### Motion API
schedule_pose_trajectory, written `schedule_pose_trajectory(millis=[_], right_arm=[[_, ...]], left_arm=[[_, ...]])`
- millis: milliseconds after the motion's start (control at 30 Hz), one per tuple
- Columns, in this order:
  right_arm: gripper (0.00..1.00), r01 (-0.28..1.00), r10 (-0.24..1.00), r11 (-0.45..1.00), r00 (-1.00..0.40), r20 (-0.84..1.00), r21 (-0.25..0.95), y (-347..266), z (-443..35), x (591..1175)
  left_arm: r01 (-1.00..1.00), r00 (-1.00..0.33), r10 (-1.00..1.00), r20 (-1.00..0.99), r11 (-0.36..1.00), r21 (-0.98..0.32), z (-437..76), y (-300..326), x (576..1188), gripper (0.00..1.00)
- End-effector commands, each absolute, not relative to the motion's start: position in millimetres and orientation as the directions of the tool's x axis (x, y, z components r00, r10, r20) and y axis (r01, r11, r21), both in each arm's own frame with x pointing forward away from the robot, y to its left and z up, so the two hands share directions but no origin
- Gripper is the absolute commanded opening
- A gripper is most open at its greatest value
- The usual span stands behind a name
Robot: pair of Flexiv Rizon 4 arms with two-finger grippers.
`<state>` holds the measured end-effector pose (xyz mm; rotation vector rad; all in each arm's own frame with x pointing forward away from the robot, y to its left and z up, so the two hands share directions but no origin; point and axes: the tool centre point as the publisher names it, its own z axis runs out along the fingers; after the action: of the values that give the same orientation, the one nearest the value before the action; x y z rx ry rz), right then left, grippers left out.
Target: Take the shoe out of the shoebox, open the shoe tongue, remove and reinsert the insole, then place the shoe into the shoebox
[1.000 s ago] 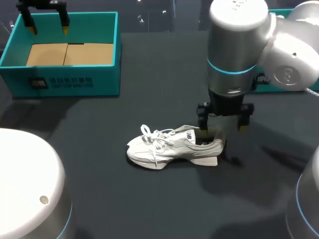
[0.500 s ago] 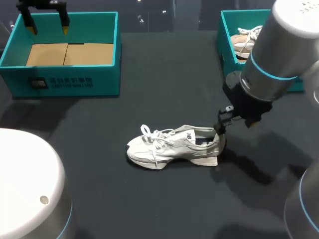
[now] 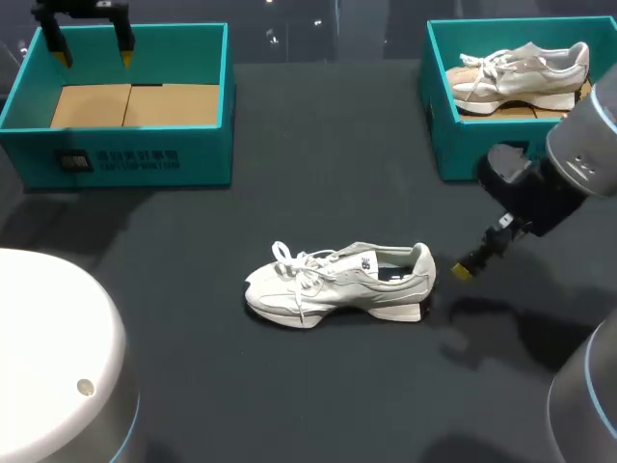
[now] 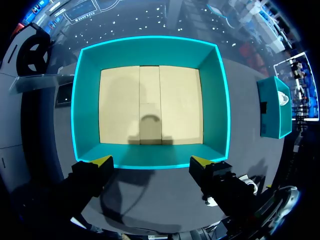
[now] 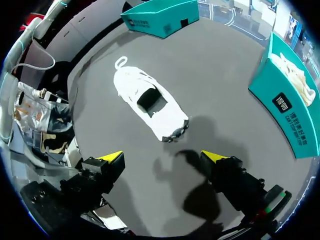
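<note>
- White sneaker [image 3: 337, 285] is lying upright on its sole at mid-desk [image 3: 318, 174], outside both boxes.
- Its long axis is running side to side across the desk, with the laced toe pointing to our left and the heel and collar opening to our right.
- We are holding our right hand [image 5: 165, 159] well above the desk, just beside the heel but apart from it. Its fingers are spread wide and gripping nothing. In the right wrist view the sneaker is lying ahead of the fingers, heel end nearest.
- We are hovering our left hand [image 4: 151, 161] over the left teal shoebox [image 3: 125, 159], well apart from the sneaker, also wide and holding nothing.
- The right teal shoebox [image 3: 463, 145] is carrying 1 other sneaker [image 3: 521, 72].
- Judgement: the right arm is the nearer 1. Any reach for the tongue or insole is likely going to start from the heel side and travel along the long axis toward the laces.
</note>
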<state>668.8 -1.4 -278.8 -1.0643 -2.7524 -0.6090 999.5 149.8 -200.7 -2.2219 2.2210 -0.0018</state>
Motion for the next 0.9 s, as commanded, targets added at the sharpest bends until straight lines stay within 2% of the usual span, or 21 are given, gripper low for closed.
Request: schedule_pose_trajectory(millis=[33,100,233,333,767,833,900], right_arm=[[1.00,0.386,0.230,0.560,-0.923,0.310,0.733,-11,-289,664],[1.00,0.385,0.227,0.546,-0.923,0.311,0.744,-17,-299,665],[1.00,0.193,0.100,0.457,-0.981,0.166,0.868,-28,-303,664],[1.00,0.256,0.226,0.336,-0.956,0.186,0.907,-41,-310,669],[1.00,0.256,0.226,0.336,-0.956,0.186,0.907,-41,-310,669],[1.00,0.301,0.288,0.358,-0.936,0.203,0.884,-44,-324,676],[1.00,0.301,0.297,0.318,-0.932,0.207,0.899,-47,-330,679]], left_arm=[[-1.000,0.000,-1.000,0.000,0.000,0.000,-200,150,1000,1.00],[-1.000,0.000,-1.000,0.000,0.000,0.000,-200,150,1000,1.00],[-1.000,0.000,-1.000,0.000,0.000,0.000,-200,150,1000,1.00],[-1.000,0.000,-1.000,0.000,0.000,0.000,-200,150,1000,1.00],[-1.000,0.000,-1.000,0.000,0.000,0.000,-200,150,1000,1.00],[-1.000,0.000,-1.000,0.000,0.000,0.000,-200,150,1000,1.00],[-1.000,0.000,-1.000,0.000,0.000,0.000,-200,150,1000,1.00]])
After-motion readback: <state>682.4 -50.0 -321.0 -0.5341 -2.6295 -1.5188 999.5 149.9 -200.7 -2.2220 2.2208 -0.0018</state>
